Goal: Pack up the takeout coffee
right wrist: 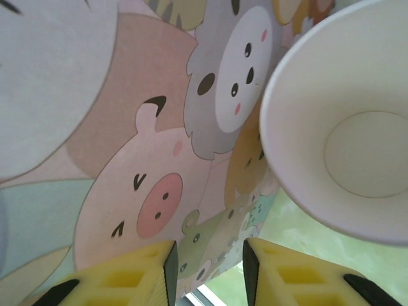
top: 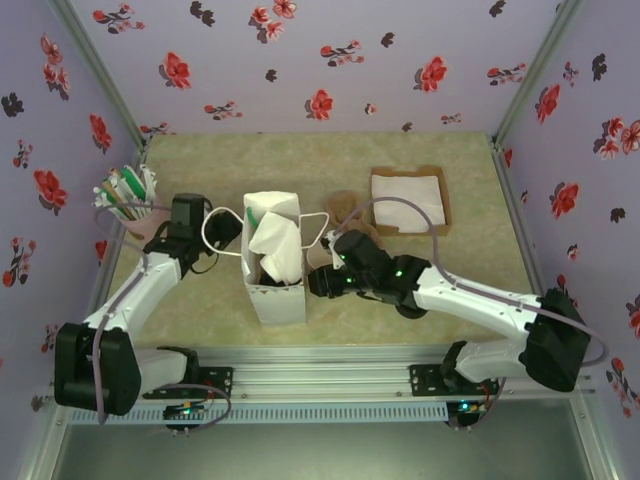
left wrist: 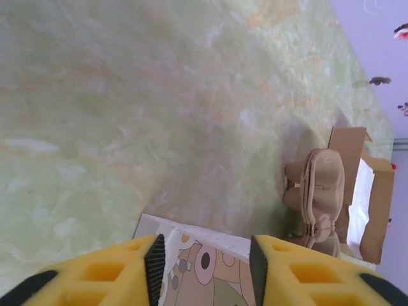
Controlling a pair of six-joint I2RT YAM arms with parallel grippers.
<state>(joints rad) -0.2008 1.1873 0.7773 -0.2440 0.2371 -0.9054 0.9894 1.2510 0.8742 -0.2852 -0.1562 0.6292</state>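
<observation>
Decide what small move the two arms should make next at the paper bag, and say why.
Probably draw both tools straight back off the bag. The left tool and the right tool each sit outside a printed bag wall with jaws apart, not pinching it, and the bag stands upright with white paper inside, so nothing seems left for them to hold there.

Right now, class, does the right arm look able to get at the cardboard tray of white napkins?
Probably yes. The cardboard tray lies on the right arm's own side of the table, and the paper bag stands left of the arm, not between them.
</observation>
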